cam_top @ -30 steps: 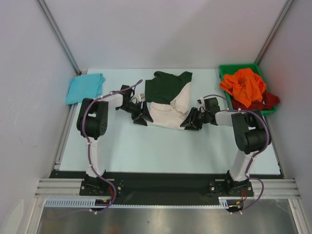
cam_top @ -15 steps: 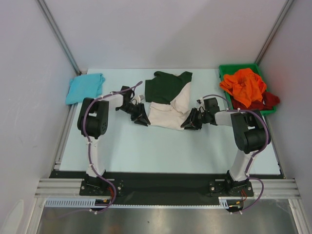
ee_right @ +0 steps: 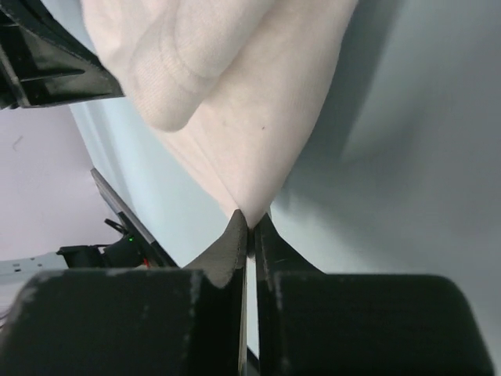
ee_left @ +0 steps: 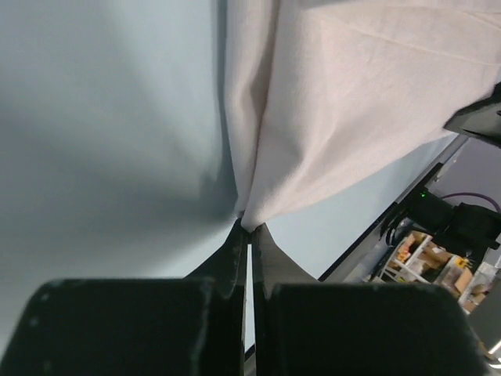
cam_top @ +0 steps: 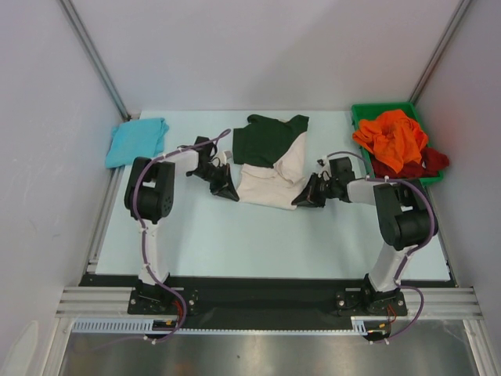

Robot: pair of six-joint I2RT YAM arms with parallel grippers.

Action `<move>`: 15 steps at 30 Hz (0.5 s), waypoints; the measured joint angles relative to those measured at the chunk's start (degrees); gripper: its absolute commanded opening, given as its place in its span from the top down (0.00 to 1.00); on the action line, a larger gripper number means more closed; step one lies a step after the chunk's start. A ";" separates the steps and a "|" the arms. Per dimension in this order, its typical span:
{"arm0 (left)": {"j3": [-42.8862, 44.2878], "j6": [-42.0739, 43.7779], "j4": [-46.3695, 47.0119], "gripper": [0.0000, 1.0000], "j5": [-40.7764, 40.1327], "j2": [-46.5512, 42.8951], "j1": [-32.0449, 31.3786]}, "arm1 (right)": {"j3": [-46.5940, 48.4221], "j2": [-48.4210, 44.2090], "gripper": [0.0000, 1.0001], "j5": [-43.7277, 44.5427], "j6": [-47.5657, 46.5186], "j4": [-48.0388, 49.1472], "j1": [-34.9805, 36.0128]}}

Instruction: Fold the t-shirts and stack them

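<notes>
A cream t-shirt with dark green sleeves lies partly folded in the middle of the table. My left gripper is shut on its near left corner; the cream cloth runs up from the pinched tips. My right gripper is shut on the near right corner, where cream cloth narrows into the tips. A folded teal t-shirt lies at the far left. An orange t-shirt and a dark red one are heaped in the bin.
A green plastic bin stands at the far right corner. Grey walls with metal posts close in the table on both sides. The black rail with both arm bases runs along the near edge.
Both grippers closed on the near corners of the cream shirt. The shirt's near edge has shifted slightly.
</notes>
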 measured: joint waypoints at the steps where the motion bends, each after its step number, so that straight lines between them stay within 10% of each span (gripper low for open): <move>1: 0.11 0.63 -0.02 1.00 -0.50 -0.57 -0.02 | -0.26 -1.22 1.00 -0.42 -0.04 -0.72 -0.28; 15: -0.96 3.52 -0.72 1.00 -0.96 -20.04 -0.37 | 6.75 -13.27 1.00 -6.23 -5.57 -12.83 -3.65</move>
